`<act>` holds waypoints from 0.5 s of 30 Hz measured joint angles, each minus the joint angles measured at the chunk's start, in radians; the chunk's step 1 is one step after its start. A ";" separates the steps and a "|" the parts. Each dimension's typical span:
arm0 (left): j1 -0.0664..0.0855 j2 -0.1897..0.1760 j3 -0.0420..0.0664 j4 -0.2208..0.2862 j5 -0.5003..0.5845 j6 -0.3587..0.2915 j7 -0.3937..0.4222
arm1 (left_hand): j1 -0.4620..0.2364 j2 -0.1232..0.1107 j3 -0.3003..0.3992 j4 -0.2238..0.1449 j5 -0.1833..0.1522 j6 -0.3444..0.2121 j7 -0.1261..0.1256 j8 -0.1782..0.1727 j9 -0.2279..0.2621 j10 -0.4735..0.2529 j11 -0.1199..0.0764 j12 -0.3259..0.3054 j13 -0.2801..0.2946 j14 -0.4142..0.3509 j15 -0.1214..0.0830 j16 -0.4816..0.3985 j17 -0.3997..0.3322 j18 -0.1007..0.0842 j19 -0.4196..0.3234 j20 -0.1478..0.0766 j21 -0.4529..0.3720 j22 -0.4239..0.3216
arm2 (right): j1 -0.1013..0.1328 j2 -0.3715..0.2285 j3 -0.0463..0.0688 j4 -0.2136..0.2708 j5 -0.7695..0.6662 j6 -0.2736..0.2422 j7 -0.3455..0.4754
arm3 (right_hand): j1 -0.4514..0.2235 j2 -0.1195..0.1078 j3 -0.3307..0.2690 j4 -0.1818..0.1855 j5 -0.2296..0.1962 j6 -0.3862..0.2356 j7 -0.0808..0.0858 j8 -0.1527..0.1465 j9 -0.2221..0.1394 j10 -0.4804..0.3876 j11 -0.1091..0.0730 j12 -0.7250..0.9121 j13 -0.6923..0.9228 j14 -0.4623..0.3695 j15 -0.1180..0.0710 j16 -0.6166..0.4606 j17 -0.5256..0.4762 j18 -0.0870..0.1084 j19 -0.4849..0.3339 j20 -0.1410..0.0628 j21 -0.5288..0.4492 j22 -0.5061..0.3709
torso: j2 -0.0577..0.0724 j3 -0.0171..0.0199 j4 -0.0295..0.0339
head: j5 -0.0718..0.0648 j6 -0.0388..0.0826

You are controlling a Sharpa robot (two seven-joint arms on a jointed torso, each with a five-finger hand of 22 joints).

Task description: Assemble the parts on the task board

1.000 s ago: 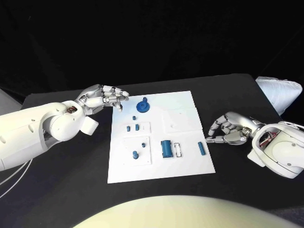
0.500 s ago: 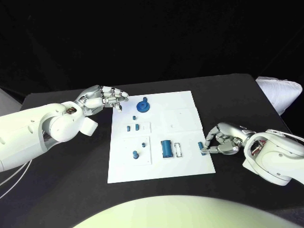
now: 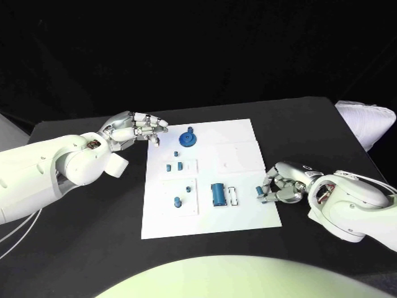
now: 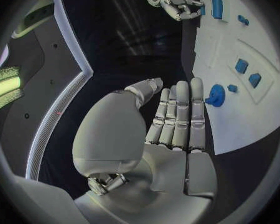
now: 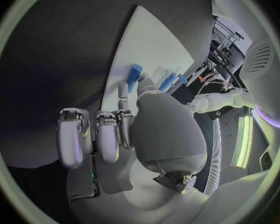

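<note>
On the black surface [image 3: 91, 205] the white task board [image 3: 239, 138] lies flat in the middle, its long side running away from the robot. At the surface's far right corner rests a white bundled object [image 3: 366, 121], well apart from the board.

The left hand [image 3: 134, 129] hovers just beside the board's far left corner, holding nothing; in the left wrist view its fingers [image 4: 180, 115] lie straight and close together, with the thumb set a little apart. The right hand [image 3: 281, 184] sits at the board's right edge, toward the near end, with its fingers curled in. Its fingertips are at a slim blue part [image 3: 260, 197] there, but whether they pinch the piece or only touch it cannot be told. The right wrist view shows a small blue piece [image 5: 134, 74] just past the curled fingers [image 5: 106, 137], over the board's edge.

Of the other parts, a round blue gear-like part [image 3: 188, 138] lies near the board's far left corner, close to the left hand. A larger blue block [image 3: 217, 194] stands near the board's near middle, just beside a small white frame [image 3: 235, 197]. Two small blue pieces [image 3: 172, 166] sit side by side in a square panel on the left side of the board, one tiny piece [image 3: 176, 152] lies between them and the gear, and another [image 3: 176, 201] stands in the panel nearer the robot.
</note>
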 measured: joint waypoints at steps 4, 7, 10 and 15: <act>0.000 -0.002 0.000 0.001 0.000 0.000 0.000 | 0.000 0.000 0.000 0.000 0.000 0.000 0.000 0.000 0.000 0.000 0.000 0.000 0.000 0.000 0.000 0.000 0.000 0.000 0.000 0.000 0.000 0.000 | -0.006 0.018 0.003 -0.003 -0.030 -0.001 -0.011 | 0.059 0.000 0.030 -0.007 0.003 0.002 -0.002 -0.003 0.052 0.000 0.000 0.000 0.000 0.000 0.000 0.000 0.000 0.000 0.000 0.000 0.000 0.000 | 0.000 -0.0006 0.0000 | 0.000 0.000; 0.000 -0.003 0.000 0.002 0.000 0.000 0.000 | 0.000 0.000 0.000 0.000 0.000 0.000 0.000 0.000 0.000 0.000 0.000 0.000 0.000 0.000 0.000 0.000 0.000 0.000 0.000 0.000 0.000 0.000 | -0.010 0.030 0.004 -0.004 -0.059 0.002 -0.020 | 0.108 -0.012 0.073 -0.012 0.022 0.002 -0.002 -0.010 0.140 0.000 0.000 -0.010 0.000 0.000 0.000 0.000 0.000 0.000 0.000 0.000 0.000 0.000 | 0.000 -0.0008 -0.0001 | 0.001 0.000; 0.000 -0.004 0.000 0.003 0.000 0.000 0.000 | 0.000 0.000 0.000 0.000 0.000 0.000 0.000 0.000 0.000 0.000 0.000 0.000 0.000 0.000 0.000 0.000 0.000 0.000 0.000 0.000 0.000 0.000 | -0.013 0.037 0.006 -0.004 -0.090 0.010 -0.028 | 0.135 -0.032 0.111 -0.010 0.076 0.001 -0.002 -0.018 0.184 0.000 0.000 -0.011 0.000 0.000 0.000 0.000 0.000 0.000 0.000 0.000 0.000 0.000 | -0.001 -0.0008 -0.0001 | 0.003 0.000; 0.000 -0.006 0.000 0.004 0.000 0.000 0.000 | 0.000 0.000 0.000 0.000 0.000 0.000 0.000 0.000 0.000 0.000 0.000 0.000 0.000 0.000 0.000 0.000 0.000 0.000 0.000 0.000 0.000 0.000 | -0.014 0.046 0.007 0.000 -0.143 0.025 -0.036 | 0.164 -0.061 0.167 0.038 0.147 0.015 -0.004 -0.026 0.184 0.000 0.000 -0.016 0.000 0.000 0.000 0.000 0.000 0.000 0.000 0.000 0.004 0.000 | -0.001 -0.0011 -0.0005 | 0.003 0.000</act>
